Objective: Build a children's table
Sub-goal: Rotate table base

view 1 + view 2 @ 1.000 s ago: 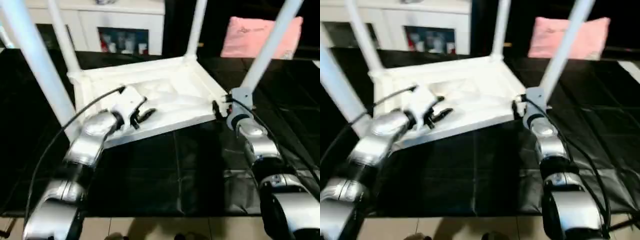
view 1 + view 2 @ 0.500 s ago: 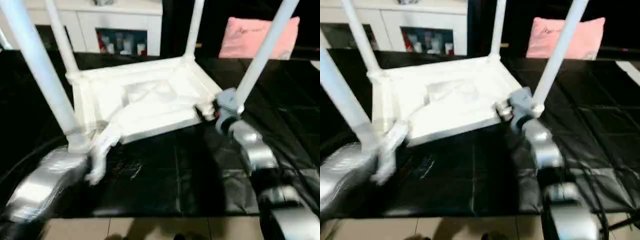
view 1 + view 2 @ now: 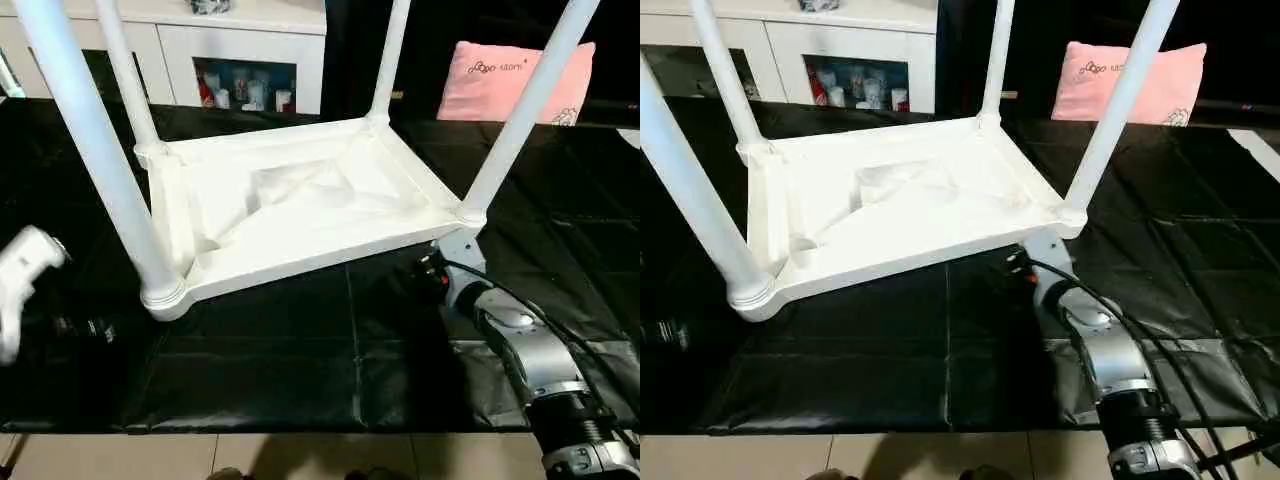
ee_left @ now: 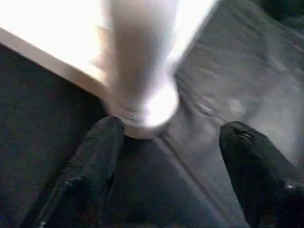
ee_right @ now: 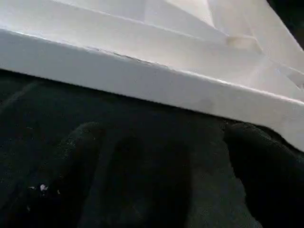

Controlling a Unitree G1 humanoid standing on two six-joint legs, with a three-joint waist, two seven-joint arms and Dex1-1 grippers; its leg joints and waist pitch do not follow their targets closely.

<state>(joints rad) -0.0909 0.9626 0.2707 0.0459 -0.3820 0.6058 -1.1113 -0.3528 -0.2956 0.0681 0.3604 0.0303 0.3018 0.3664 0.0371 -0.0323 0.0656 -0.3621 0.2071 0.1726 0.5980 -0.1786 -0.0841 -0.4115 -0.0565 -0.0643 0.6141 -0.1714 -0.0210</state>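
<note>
The white tabletop point(image 3: 290, 200) lies upside down on a black mat, ribbed underside up. Four white legs stand in its corner sockets: near left point(image 3: 90, 150), far left point(image 3: 125, 75), far right point(image 3: 390, 60), near right point(image 3: 525, 110). My right gripper point(image 3: 432, 270) hangs just in front of the near right corner. In the right wrist view it is open point(image 5: 168, 135), facing the tabletop's side rim point(image 5: 142, 80) and holding nothing. My left gripper point(image 4: 173, 130) is open, low beside the near left leg's base point(image 4: 142, 104). Its white wrist housing point(image 3: 25, 265) sits at the far left.
The black mat point(image 3: 300, 350) covers the work surface, with a strip of light floor along its near edge. Behind stand a white cabinet point(image 3: 240, 40) with glass doors and a pink pillow point(image 3: 515, 80). A black cable runs along my right forearm point(image 3: 520, 340).
My left arm has swung from above the tabletop down to the far left, beside the near left leg. My right gripper has drawn back from the near right leg's base toward me.
</note>
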